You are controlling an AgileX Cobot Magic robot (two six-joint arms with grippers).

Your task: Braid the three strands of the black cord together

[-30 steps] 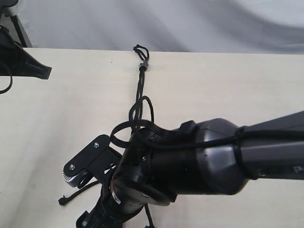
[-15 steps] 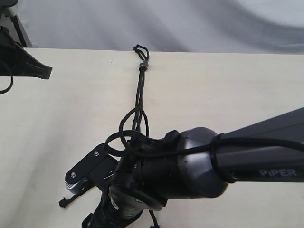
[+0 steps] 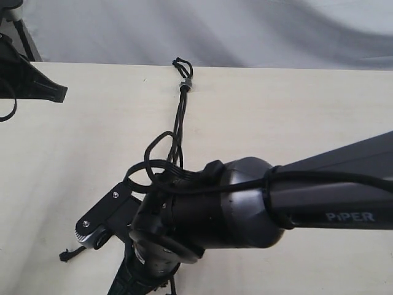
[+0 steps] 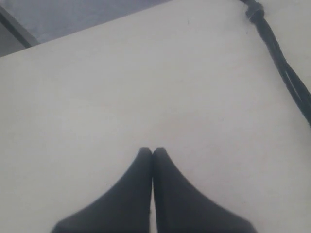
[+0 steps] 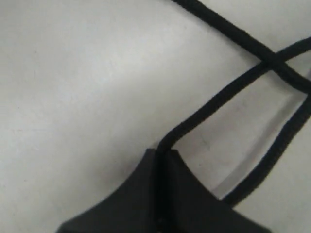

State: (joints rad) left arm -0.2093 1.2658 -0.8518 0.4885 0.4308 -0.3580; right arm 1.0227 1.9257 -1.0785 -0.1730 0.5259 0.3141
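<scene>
The black cord lies on the table, its small loop [image 3: 180, 63] and grey band [image 3: 186, 84] at the far edge. The three strands [image 3: 178, 123] run toward me. They then pass under my right arm's wrist [image 3: 202, 209]. In the right wrist view, my right gripper [image 5: 160, 151] is shut on one strand [image 5: 218, 99], which crosses another strand [image 5: 274, 63]. A knotted free end [image 3: 64, 255] lies at the near left. My left gripper [image 4: 152, 150] is shut on nothing, away from the cord [image 4: 286, 73].
The pale table [image 3: 295, 117] ends at a grey backdrop behind the loop. The left arm's black body [image 3: 27, 83] sits at the far left corner. The right arm's thick black cables [image 3: 184, 175] arch over its wrist near the strands.
My right arm has shifted left, still gripping the strand. The knotted free end has slid left. The left arm has not moved.
</scene>
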